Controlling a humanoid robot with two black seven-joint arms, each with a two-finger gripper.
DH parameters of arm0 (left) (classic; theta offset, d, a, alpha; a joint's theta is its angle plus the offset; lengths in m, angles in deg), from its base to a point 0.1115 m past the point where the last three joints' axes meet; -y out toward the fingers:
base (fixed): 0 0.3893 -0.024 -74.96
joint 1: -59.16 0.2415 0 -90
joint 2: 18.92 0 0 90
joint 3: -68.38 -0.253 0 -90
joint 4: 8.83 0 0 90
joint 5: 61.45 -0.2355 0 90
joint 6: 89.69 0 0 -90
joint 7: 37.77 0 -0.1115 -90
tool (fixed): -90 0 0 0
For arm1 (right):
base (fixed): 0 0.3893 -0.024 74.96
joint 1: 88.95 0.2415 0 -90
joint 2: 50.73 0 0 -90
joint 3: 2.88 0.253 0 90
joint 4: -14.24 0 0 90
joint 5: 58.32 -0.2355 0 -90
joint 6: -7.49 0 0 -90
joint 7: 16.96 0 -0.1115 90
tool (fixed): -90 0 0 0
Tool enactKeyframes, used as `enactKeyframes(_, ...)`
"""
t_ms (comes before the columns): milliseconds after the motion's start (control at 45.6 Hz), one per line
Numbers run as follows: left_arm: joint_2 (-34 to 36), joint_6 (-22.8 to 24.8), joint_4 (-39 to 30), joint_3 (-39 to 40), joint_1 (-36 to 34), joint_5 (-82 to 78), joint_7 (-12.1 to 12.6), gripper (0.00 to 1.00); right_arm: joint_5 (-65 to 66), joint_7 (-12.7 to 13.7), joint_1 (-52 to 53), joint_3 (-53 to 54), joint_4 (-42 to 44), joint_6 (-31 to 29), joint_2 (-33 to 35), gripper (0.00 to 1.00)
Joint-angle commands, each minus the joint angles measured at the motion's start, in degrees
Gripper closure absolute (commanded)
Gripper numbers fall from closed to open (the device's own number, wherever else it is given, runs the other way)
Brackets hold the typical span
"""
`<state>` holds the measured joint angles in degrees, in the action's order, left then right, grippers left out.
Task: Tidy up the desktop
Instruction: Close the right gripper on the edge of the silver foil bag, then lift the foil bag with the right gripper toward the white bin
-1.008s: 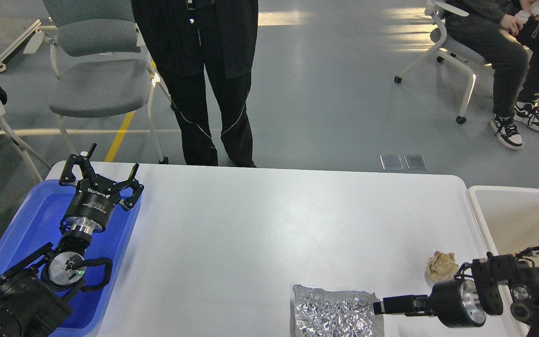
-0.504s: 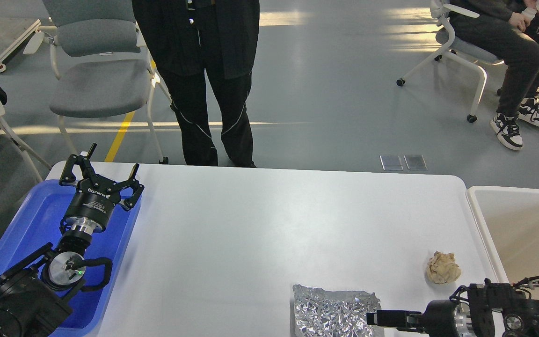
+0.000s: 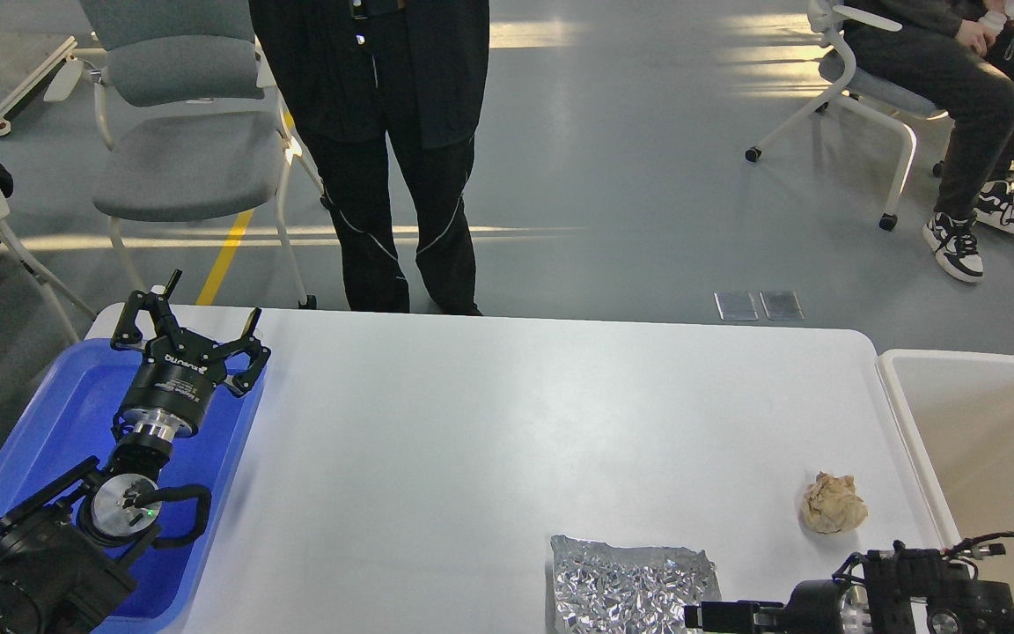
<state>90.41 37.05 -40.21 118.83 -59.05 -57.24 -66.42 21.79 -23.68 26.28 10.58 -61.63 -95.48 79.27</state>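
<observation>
Bench: the white desktop [image 3: 472,423] fills the middle of the view, smooth and a little glossy, with rounded corners.
Foil sheet: a crumpled silver foil [image 3: 635,588] lies flat at the near edge of the bench, right of centre.
Paper ball: a beige crumpled wad [image 3: 833,504] sits near the right edge, apart from the foil, near the off-white bin [image 3: 982,423].
Left tool [image 3: 190,339]: fingers spread wide and holding nothing, above the far edge of the blue tray [image 3: 58,423].
Right tool [image 3: 705,614]: low at the bottom edge, its tip just beside the right edge of the foil; seen end-on, so I cannot tell if it is open.
Handling: both pieces look very light and soft; the foil likely dents and slides on the slick bench, so pinch a raised wrinkle at its edge. The wad can be pinched across its middle.
Risk: a flat foil edge may slip away under the fingers.
</observation>
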Motion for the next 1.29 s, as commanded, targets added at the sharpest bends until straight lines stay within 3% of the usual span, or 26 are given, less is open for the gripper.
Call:
enactKeyframes(0,0.0,0.0,0.0,-0.09,0.0,0.0,0.0,0.0,1.19,-0.05,0.43,-0.1,1.7,-0.04,-1.33,0.8)
enactKeyframes(44,0.0,0.0,0.0,0.0,0.0,0.0,0.0,0.0,1.19,-0.05,0.43,-0.1,1.61,-0.04,-1.24,0.98)
enactKeyframes(66,0.0,0.0,0.0,0.0,0.0,0.0,0.0,0.0,1.19,-0.05,0.35,-0.1,1.61,-0.04,-1.15,1.0)
enactKeyframes(592,0.0,0.09,0.0,-0.09,0.0,-0.09,0.0,0.0,1.63,-0.23,2.19,-0.01,1.08,0.23,0.78,1.0)
enactKeyframes(833,0.0,0.09,0.0,0.0,0.0,-0.09,0.0,0.0,1.01,0.04,6.32,-0.27,-2.78,-0.83,7.72,1.0)
enactKeyframes(1272,0.0,0.09,0.0,-0.09,0.0,-0.09,0.0,0.0,0.13,-0.49,16.87,-1.33,-9.02,-7.86,20.55,1.0)
